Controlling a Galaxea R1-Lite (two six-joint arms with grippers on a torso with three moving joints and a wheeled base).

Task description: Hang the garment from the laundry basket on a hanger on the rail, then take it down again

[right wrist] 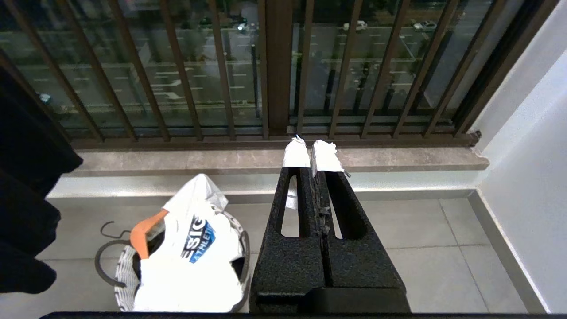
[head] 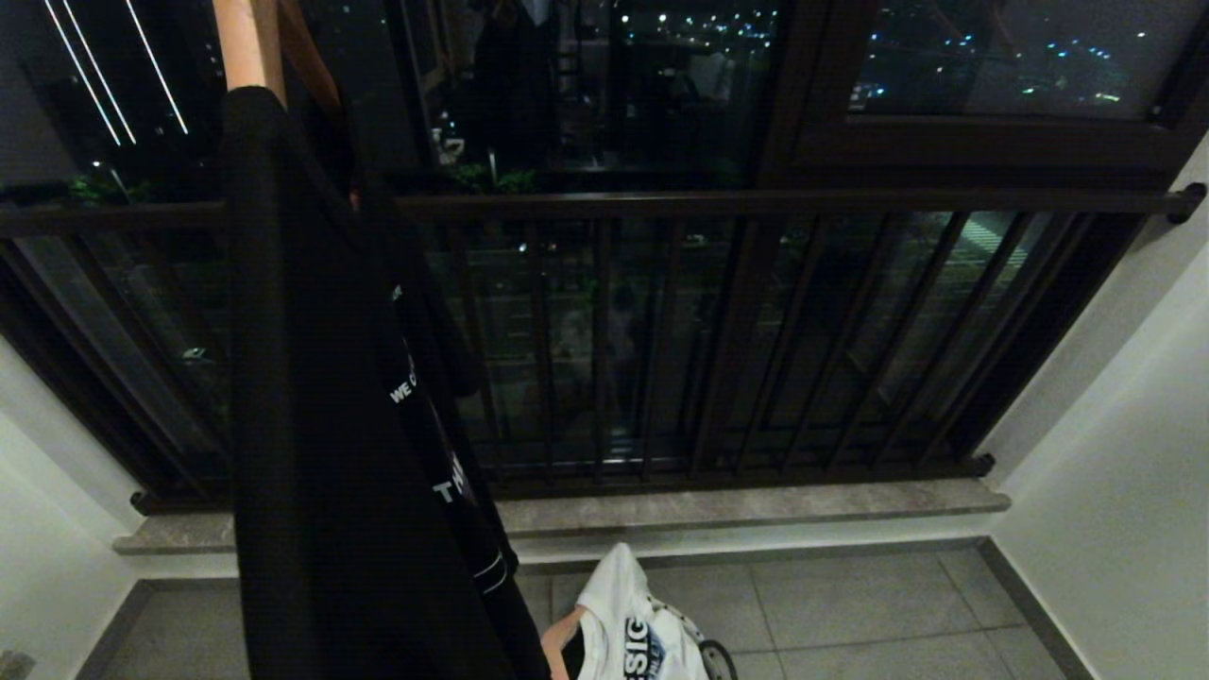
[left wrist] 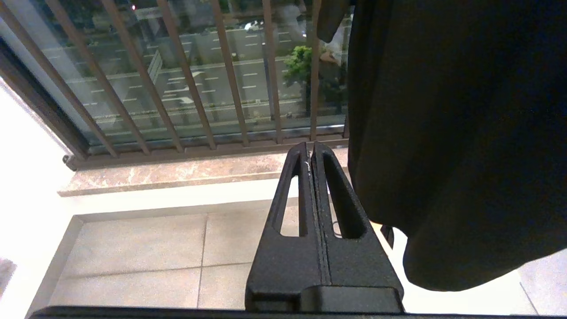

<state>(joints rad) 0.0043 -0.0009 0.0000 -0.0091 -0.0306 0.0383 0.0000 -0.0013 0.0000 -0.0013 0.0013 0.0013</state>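
White shirt (right wrist: 195, 257) with blue print heaped in laundry basket (right wrist: 126, 283) on tiled floor (right wrist: 421, 239), near window sill, orange hanger (right wrist: 144, 232) poking out beside it. Black shirt (head: 321, 425) hangs at left. Left gripper (left wrist: 311, 153) jaws together, empty, beside black shirt. Right gripper (right wrist: 312, 153) jaws together, empty, right of basket.

A hanging black T-shirt (head: 321, 406) blocks the left side, draping down close beside the laundry basket (right wrist: 128, 274), whose mouth is filled by a white T-shirt (right wrist: 195, 257) on an orange hanger (right wrist: 144, 230). Right of the basket, the tiled floor (head: 850, 614) lies open up to the window railing (head: 756, 331) and the white wall (head: 1115, 510).
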